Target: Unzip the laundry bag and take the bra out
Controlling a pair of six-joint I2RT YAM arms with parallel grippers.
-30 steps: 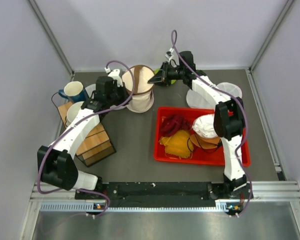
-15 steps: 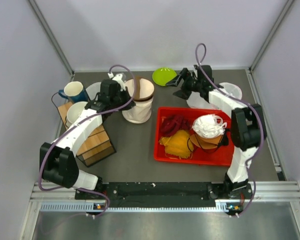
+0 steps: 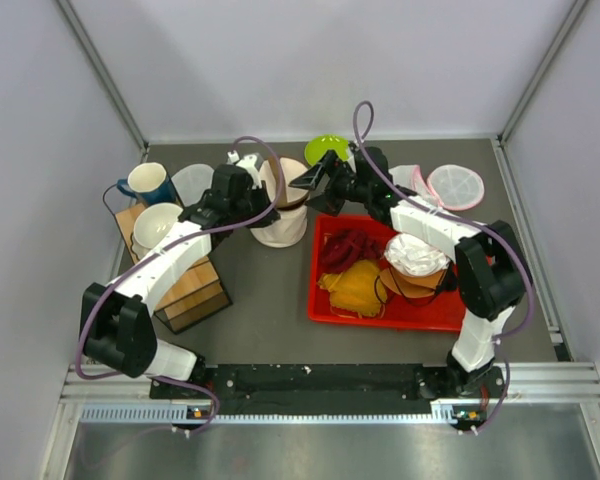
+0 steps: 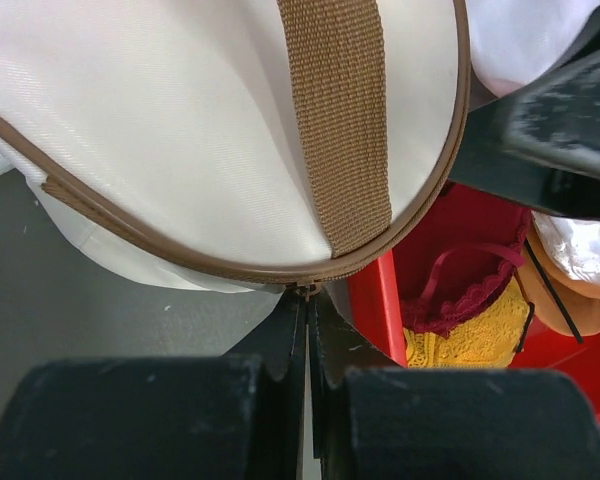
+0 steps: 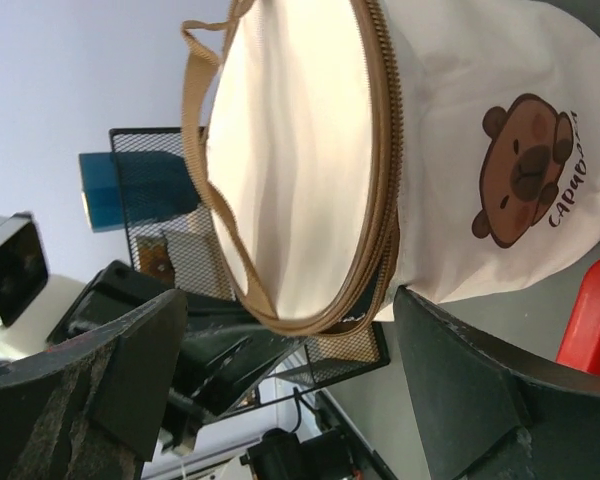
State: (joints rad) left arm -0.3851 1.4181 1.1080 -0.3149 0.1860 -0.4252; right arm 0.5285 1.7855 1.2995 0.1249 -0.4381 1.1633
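Note:
The cream laundry bag [image 3: 280, 228] with brown trim stands at the back centre of the table, its round zipped end [image 4: 180, 130] facing up and toward the left arm. My left gripper [image 4: 308, 300] is shut on the small zipper pull [image 4: 307, 291] at the rim of that end. My right gripper [image 3: 315, 184] is open at the bag's right side. In the right wrist view its jaws [image 5: 290, 340] stand wide on either side of the lower edge of the zipped rim, touching nothing that I can see. A brown bear print [image 5: 525, 170] shows on the bag's side. The bra is in the red tray.
A red tray [image 3: 380, 318] right of the bag holds a dark red garment [image 3: 348, 245], a yellow one [image 3: 355, 285] and a white cupped one [image 3: 415, 255]. A green bowl [image 3: 325, 148] sits behind the bag. Pink-edged mesh pouches [image 3: 455, 185], a blue mug [image 3: 145, 182] and a wire basket [image 3: 190, 290] stand around.
My right gripper let go at the bag, swung off to the right, then came back to the bag with its jaws open. The bag and my left gripper have shifted slightly nearer.

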